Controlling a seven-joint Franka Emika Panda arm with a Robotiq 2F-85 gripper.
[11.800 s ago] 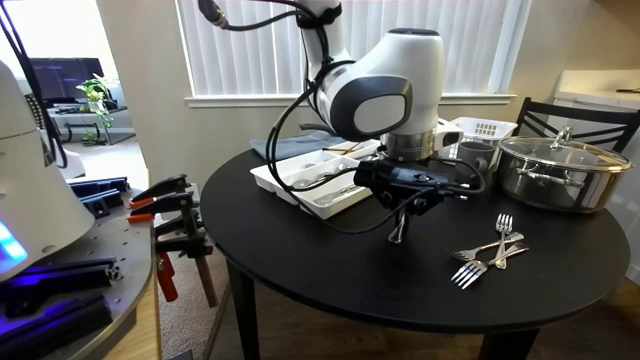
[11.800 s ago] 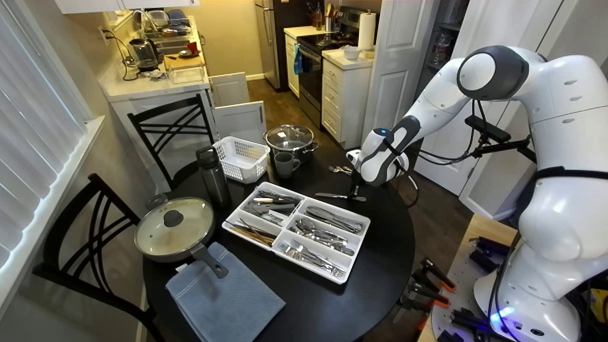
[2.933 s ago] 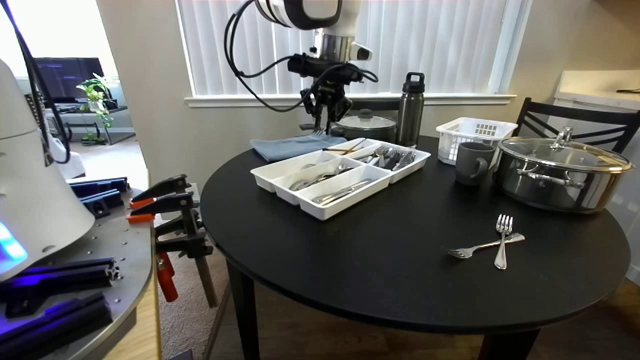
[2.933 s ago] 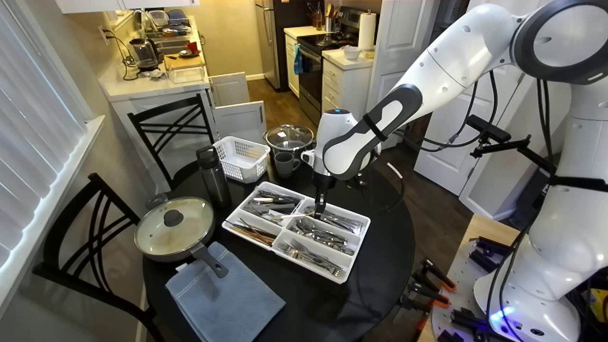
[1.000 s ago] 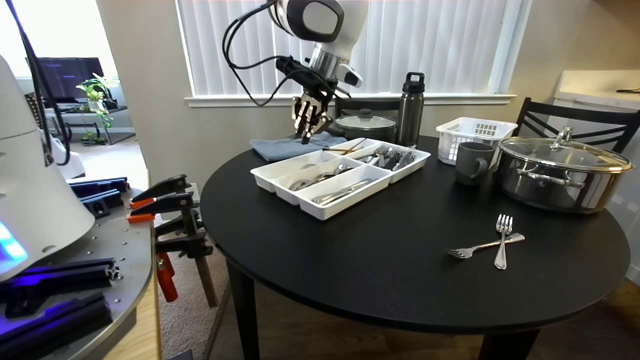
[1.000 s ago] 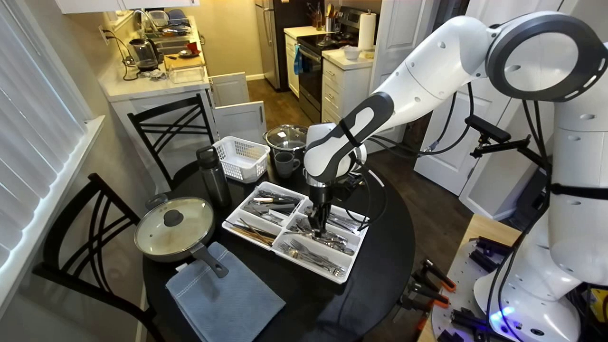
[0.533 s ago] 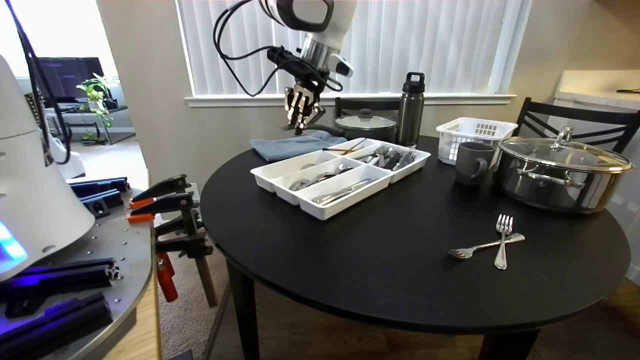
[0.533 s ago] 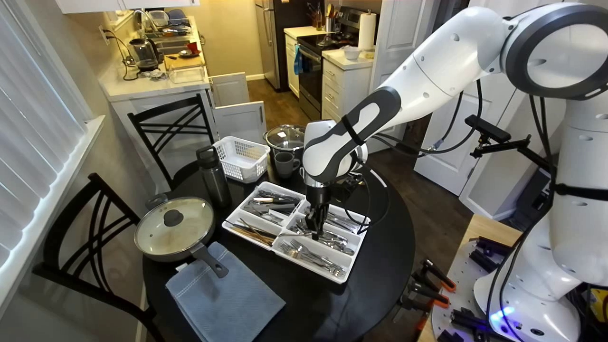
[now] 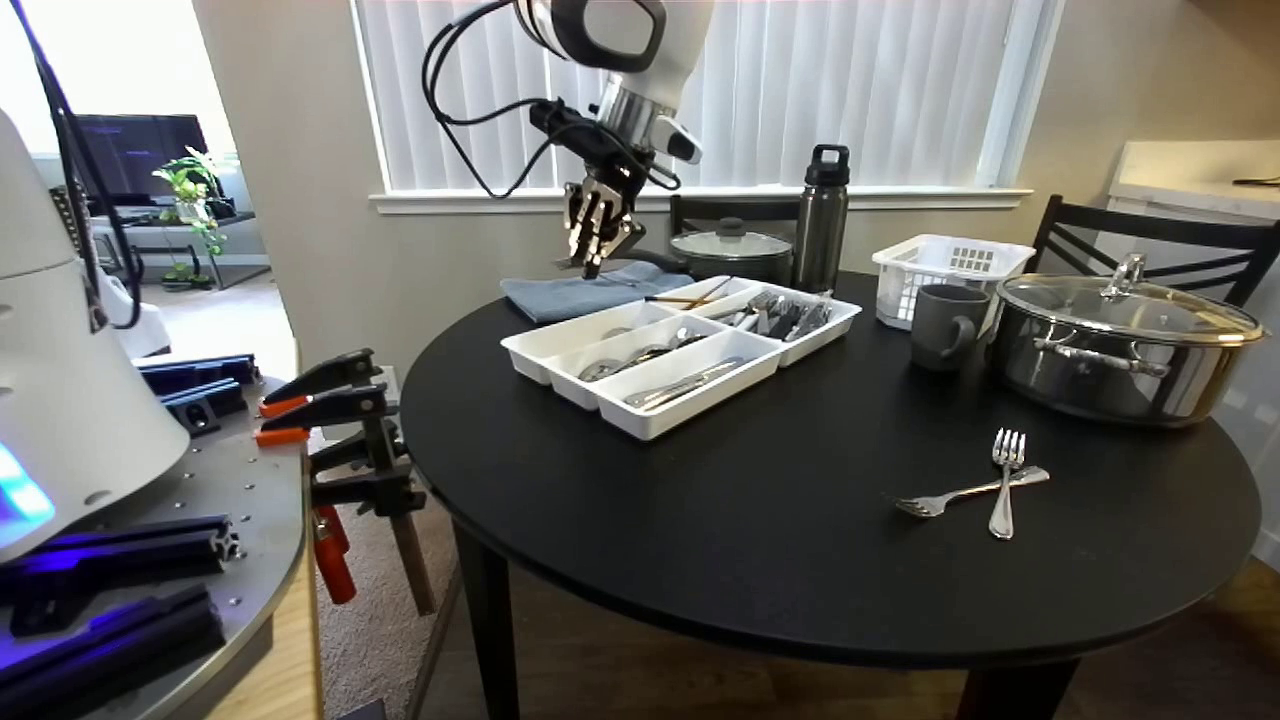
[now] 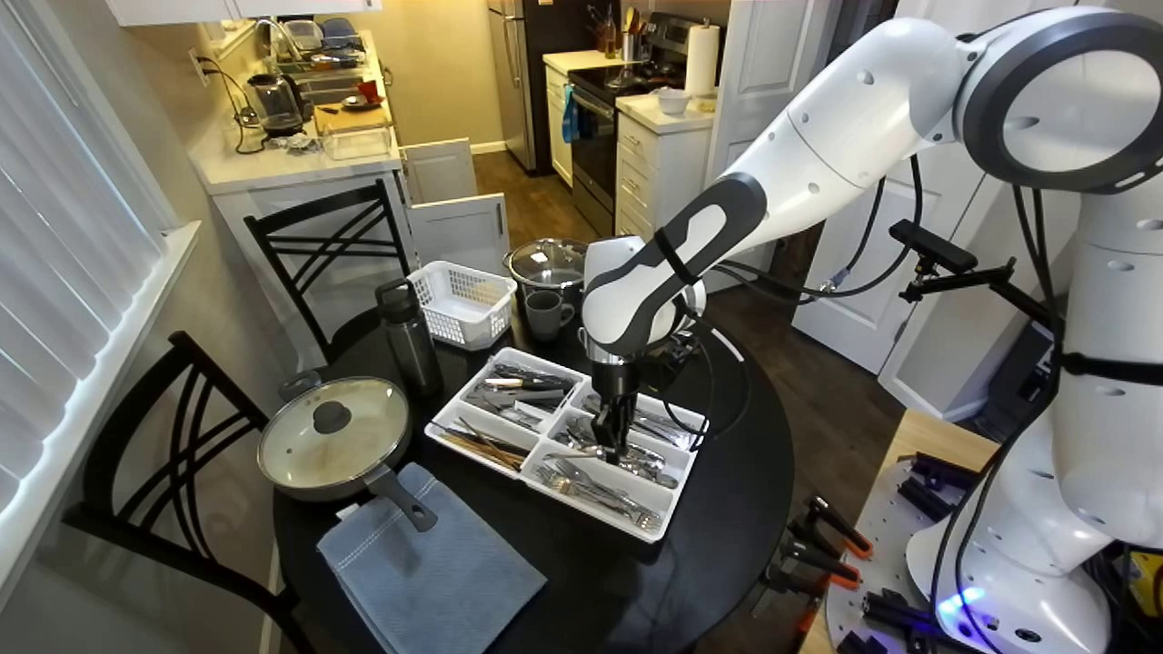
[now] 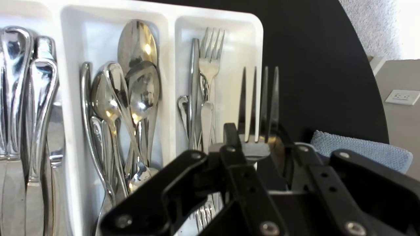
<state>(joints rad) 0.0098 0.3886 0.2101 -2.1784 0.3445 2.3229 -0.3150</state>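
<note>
A silver fork (image 11: 255,148) sits between the black fingers of my gripper (image 11: 257,137), tines pointing up in the wrist view. The jaws are closed around its neck; its handle is hidden. In an exterior view the tilted gripper (image 10: 613,451) is above the white cutlery tray (image 10: 656,536), around the spoon and fork compartments. The gripper (image 9: 592,268) also shows before the blue cloth. Left of the held fork in the wrist view are a compartment with forks (image 11: 210,65), one with spoons (image 11: 143,88), and one with knives (image 11: 32,196).
Two crossed forks (image 9: 1003,500) lie on the black round table (image 9: 800,560). Around the tray stand a steel pot (image 9: 1110,370), grey mug (image 9: 940,330), white basket (image 10: 463,318), bottle (image 10: 411,350) and lidded pan (image 10: 363,427). A blue cloth (image 10: 445,572) lies beside the tray.
Three forks lay on the table earlier; two lie there now, and one is in my gripper. The gripper has risen over the tray and tilted, shifting only slightly in the last half second.
</note>
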